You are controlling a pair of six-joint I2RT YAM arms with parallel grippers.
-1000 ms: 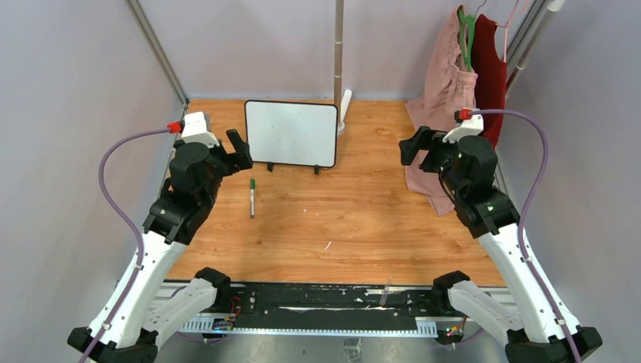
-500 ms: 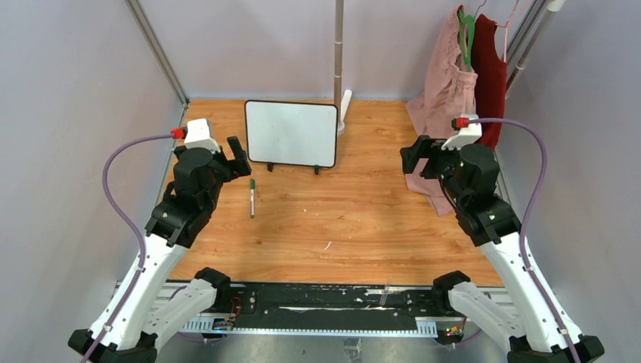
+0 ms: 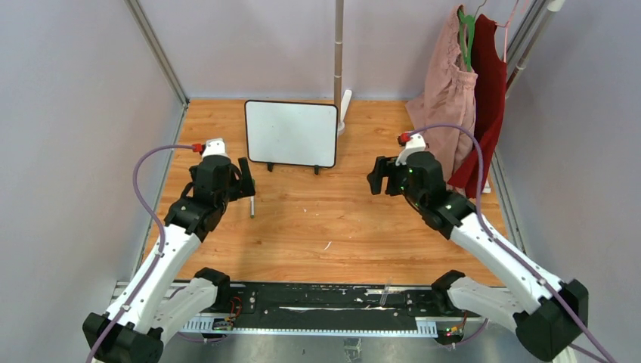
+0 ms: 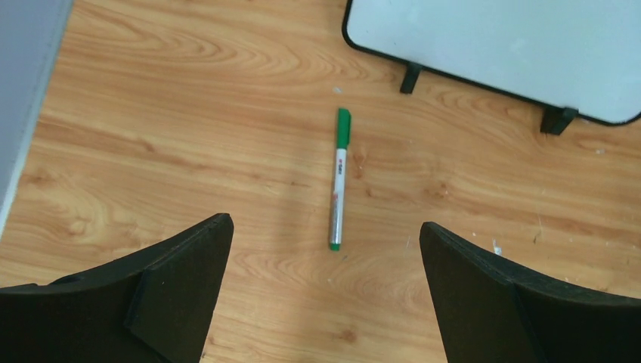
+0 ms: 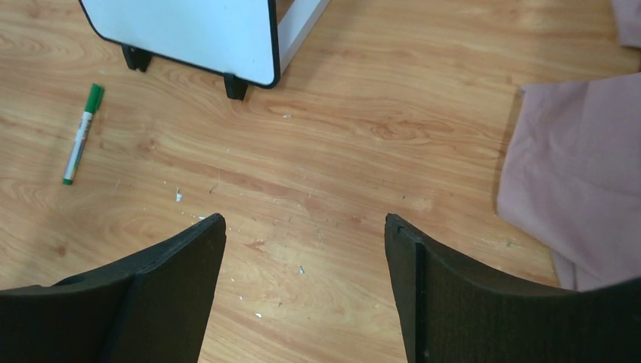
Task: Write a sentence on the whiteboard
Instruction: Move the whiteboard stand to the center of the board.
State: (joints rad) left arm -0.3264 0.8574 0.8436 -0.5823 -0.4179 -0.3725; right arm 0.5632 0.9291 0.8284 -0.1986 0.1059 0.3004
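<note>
Green marker (image 4: 337, 189) on wooden table (image 4: 151, 136), between spread tool (image 4: 325, 257) fingers; whiteboard (image 4: 499, 45) beyond.

The light is bright and even across the table (image 3: 340, 227). It is soft and comes from above, and nothing in the overhead view casts a hard-edged shadow. The whiteboard (image 3: 291, 132) shows a flat, pale grey-blue with no glare. From my left wrist the marker (image 4: 338, 181) and the wood grain are crisp, with a faint soft shadow just left of the marker. The fingers (image 4: 178, 291) of my left hand (image 4: 325, 224) and of my right hand (image 5: 304, 219) show as near-black shapes with little surface detail. The pink cloth (image 5: 574, 181) at the frame edge looks slightly soft.
</note>
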